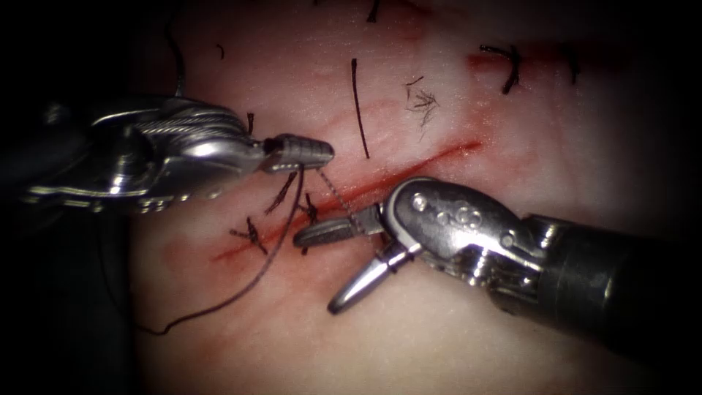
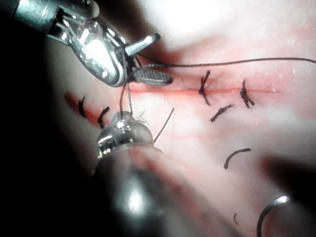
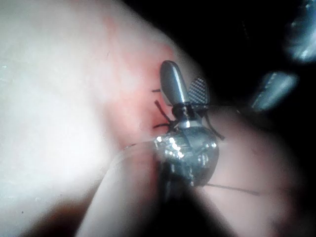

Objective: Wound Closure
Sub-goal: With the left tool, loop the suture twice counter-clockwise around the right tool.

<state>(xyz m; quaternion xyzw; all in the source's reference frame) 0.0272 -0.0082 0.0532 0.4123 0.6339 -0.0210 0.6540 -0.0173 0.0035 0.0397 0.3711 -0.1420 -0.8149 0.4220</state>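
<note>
- The thread [image 1: 270,252] runs from the left claw [image 1: 311,152], which is clenched on it above the cut [image 1: 409,172], down across the tissue [image 1: 453,336] to the lower left.
- The right claw [image 1: 322,267] is spread wide over the cut, thread wound around the base of its jaws, gripping nothing.
- Tied stitches [image 1: 252,235] cross the cut's left end.
- The needle [image 2: 269,212] lies on the tissue, apart from both tools, in the left wrist view.

The left tool [image 1: 307,152] sits just left of the cut [image 1: 409,174], the right tool [image 1: 340,267] over it. Thread [image 1: 274,249] trails down-left between them, I think, past the stitches [image 1: 252,235].
</note>
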